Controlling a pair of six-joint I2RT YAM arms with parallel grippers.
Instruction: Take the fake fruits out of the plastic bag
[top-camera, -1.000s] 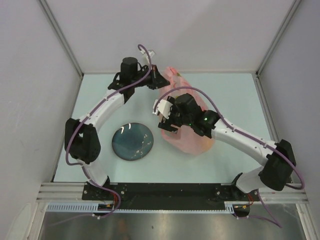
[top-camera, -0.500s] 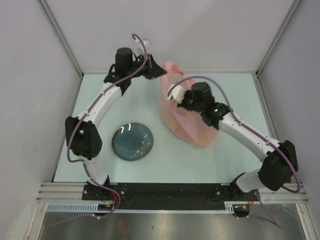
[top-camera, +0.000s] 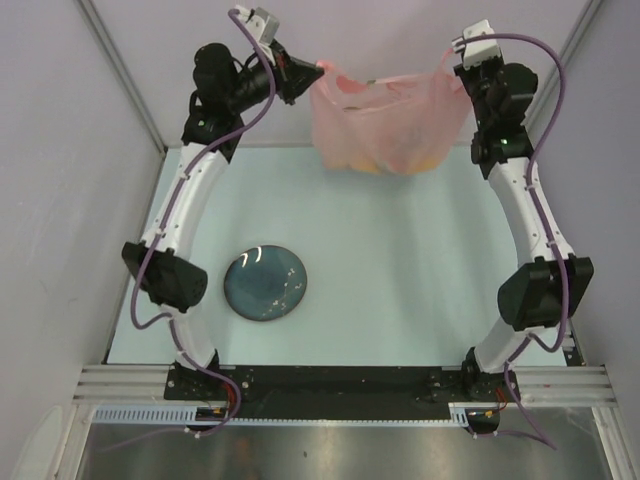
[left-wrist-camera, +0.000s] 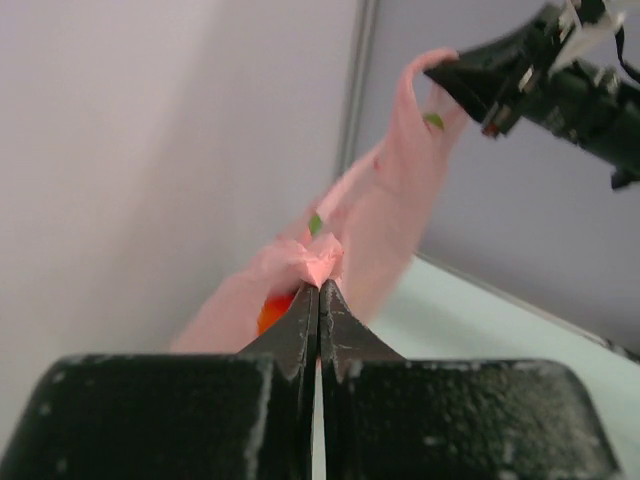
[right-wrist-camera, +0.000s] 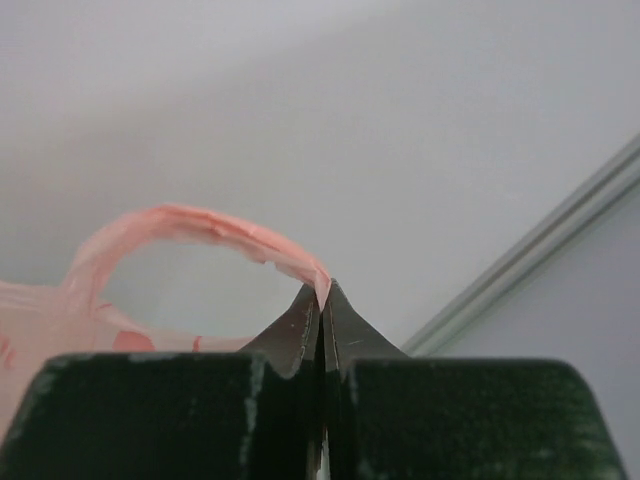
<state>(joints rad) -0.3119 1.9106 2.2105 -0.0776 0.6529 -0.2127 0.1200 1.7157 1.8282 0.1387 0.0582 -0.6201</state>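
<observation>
The pink plastic bag hangs stretched in the air at the back of the table, between both arms. My left gripper is shut on its left handle. On the right handle my right gripper is shut, the loop arching off to the left of its tips. The fake fruits sag in the bag's bottom as orange and yellow shapes showing through the film; one orange piece shows in the left wrist view. My right gripper also appears there at the far handle.
A dark blue round plate lies on the table front left of the bag. Grey walls close in the back and both sides, and the bag hangs right in front of the back wall.
Both arms have swung up and apart from the table's middle to the back. The right gripper closed on a handle, and the bag has been lifted off the table and pulled wide.
</observation>
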